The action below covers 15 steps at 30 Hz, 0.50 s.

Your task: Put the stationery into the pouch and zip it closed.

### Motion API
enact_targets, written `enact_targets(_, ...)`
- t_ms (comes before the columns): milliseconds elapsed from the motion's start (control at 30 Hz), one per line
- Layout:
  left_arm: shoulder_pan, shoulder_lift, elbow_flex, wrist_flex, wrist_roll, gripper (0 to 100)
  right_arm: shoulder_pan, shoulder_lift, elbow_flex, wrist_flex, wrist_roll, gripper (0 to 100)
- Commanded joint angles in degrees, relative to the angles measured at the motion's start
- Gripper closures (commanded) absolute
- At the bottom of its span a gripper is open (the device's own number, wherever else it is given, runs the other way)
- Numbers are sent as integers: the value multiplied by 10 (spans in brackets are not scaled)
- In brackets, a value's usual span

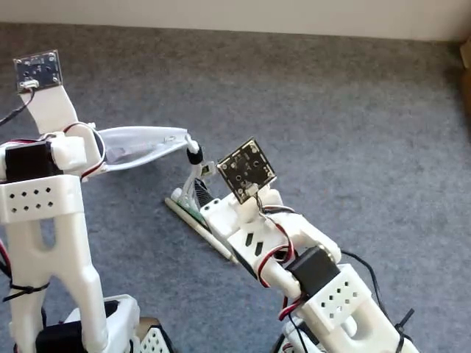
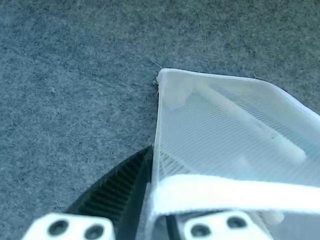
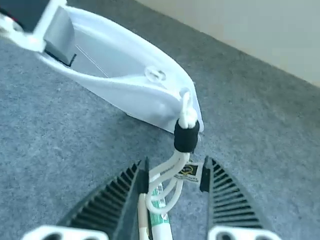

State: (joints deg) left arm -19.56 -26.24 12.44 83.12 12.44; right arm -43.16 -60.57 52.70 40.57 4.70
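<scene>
Behind the striped mesh of the pouch (image 2: 225, 130), seen from the left wrist, pale rod-like shapes are showing through, and I am unable to say what they are. The left gripper (image 2: 152, 167) is pinching the pouch's edge. I am seeing one black ribbed jaw beside the mesh, while the other is lying hidden under the white zipper band (image 2: 225, 195). From the high view the pouch is appearing raised off the grey carpet (image 1: 331, 95), stretched between the left arm and the pull cord (image 3: 167, 177), its mouth gaping open. The right gripper (image 3: 175, 167) is standing with its jaws spread. The cord's white loop is running between them and leaning against one jaw, and I cannot tell whether it is touching the other. A black bead (image 3: 186, 136) is sitting on the cord just beside the pouch's corner, and a small tag (image 3: 189, 172) is lying near the loop. A white pen (image 1: 200, 223) with green markings is lying on the carpet outside the pouch, beneath the right gripper, and one end is disappearing under the right arm, which is blocking my sight of it. A pale wall (image 1: 294, 13) is bordering the carpet on the far side.
</scene>
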Motion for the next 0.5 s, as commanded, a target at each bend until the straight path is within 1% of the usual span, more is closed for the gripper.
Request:
enact_targets(0,-26,-7,-1,-11,10,993,9,-16,-6,6,-6,841)
enact_targets(200,-27,-7,-2,-11,21,993,21,-15,-4,30,-6,841)
enact_targets(300,-40,-7,-1,-11,22,993,31,-9,-4,49,-6,841)
enact_targets(467,-60,-7,2,-26,24,993,37,66,-9,65,-4,841)
